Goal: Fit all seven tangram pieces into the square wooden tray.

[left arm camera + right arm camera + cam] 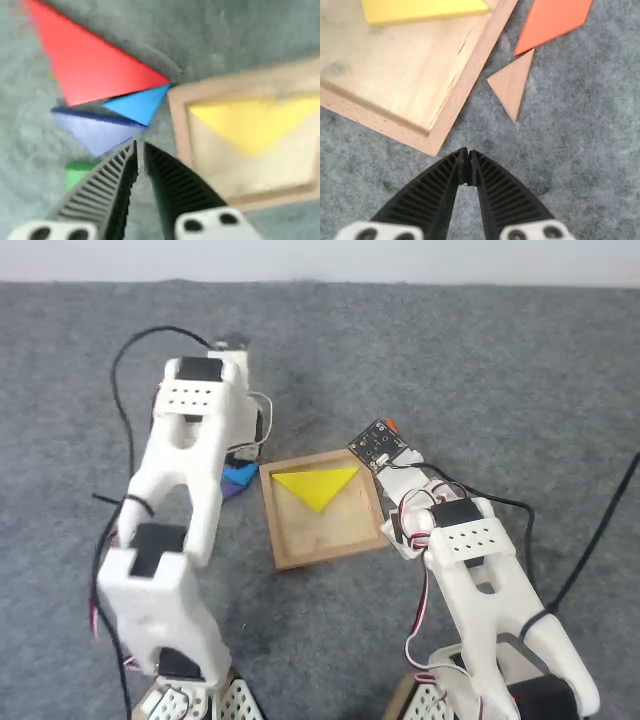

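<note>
The wooden tray (335, 530) sits in the middle of the table. A big triangle (315, 486) lies inside it, against the 12 o'clock wall. At 9 o'clock, just outside the tray, lies a small triangle (240, 477). The right gripper (469, 167) is at about 3 o'clock. Near it, a parallelogram (552, 20) and a second small triangle (512, 85) lie side by side outside the rim.

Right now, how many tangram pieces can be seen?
7. Yellow triangle in the tray; red triangle, blue triangle, lavender piece and green piece off one side of it; orange piece and tan triangle off the other.
</note>
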Tool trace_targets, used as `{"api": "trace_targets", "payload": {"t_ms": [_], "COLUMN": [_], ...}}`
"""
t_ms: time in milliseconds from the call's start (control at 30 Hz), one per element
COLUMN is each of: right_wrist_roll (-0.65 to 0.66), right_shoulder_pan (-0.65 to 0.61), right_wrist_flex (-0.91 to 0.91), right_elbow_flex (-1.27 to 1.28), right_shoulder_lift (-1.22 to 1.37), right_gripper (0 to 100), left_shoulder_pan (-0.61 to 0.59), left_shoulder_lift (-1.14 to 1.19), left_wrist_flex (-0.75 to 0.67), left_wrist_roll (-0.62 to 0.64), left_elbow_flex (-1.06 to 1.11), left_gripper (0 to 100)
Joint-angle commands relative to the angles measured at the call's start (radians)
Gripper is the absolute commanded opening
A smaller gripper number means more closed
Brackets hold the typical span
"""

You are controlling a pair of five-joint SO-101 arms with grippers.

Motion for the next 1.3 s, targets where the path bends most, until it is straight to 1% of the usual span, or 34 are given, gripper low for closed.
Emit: {"api": "trace_targets", "payload": {"t_ms": [0, 100, 167, 233, 300, 400, 500, 733, 800, 967, 1167, 1267], "right_wrist_roll": [-0.003, -0.002, -0.002, -0.002, -0.002, 0.000, 0.000, 0.000, 0.000, 0.000, 0.000, 0.000], "right_shoulder_pan": [0.010, 0.010, 0.010, 0.010, 0.010, 0.010, 0.010, 0.010, 0.010, 0.010, 0.010, 0.010], "right_wrist_flex": [-0.018, -0.018, -0.018, -0.018, -0.018, -0.018, -0.018, -0.018, -0.018, -0.018, -0.018, -0.018], "right_elbow_flex": [-0.003, -0.003, -0.003, -0.003, -0.003, -0.003, -0.003, -0.003, -0.003, -0.003, -0.003, -0.003], "right_shoulder_lift": [-0.047, -0.047, -0.047, -0.047, -0.047, -0.047, -0.047, -0.047, -0.047, -0.047, -0.047, -0.047], "right_gripper": [0.9, 0.9, 0.9, 0.9, 0.9, 0.9, 0.9, 0.9, 0.9, 0.9, 0.9, 0.9], "left_shoulder_pan": [-0.106, -0.233, -0.275, -0.273, -0.247, -0.206, -0.190, -0.181, -0.183, -0.193, -0.221, -0.226], "left_shoulder_lift": [-0.110, -0.066, -0.020, 0.032, 0.094, 0.199, 0.308, 0.549, 0.626, 0.755, 0.752, 0.752], "left_wrist_flex": [-0.066, -0.080, -0.083, -0.084, -0.084, -0.078, -0.058, 0.157, 0.198, 0.209, 0.212, 0.212], "left_wrist_roll": [0.304, 0.502, 0.569, 0.594, 0.606, 0.658, 0.717, 0.729, 0.729, 0.730, 0.720, 0.621], "left_elbow_flex": [0.033, 0.054, 0.053, 0.036, -0.002, -0.097, -0.206, -0.541, -0.624, -0.773, -0.786, -0.786], "left_gripper": [21, 29, 33, 35, 36, 36, 36, 36, 36, 36, 36, 35]}}
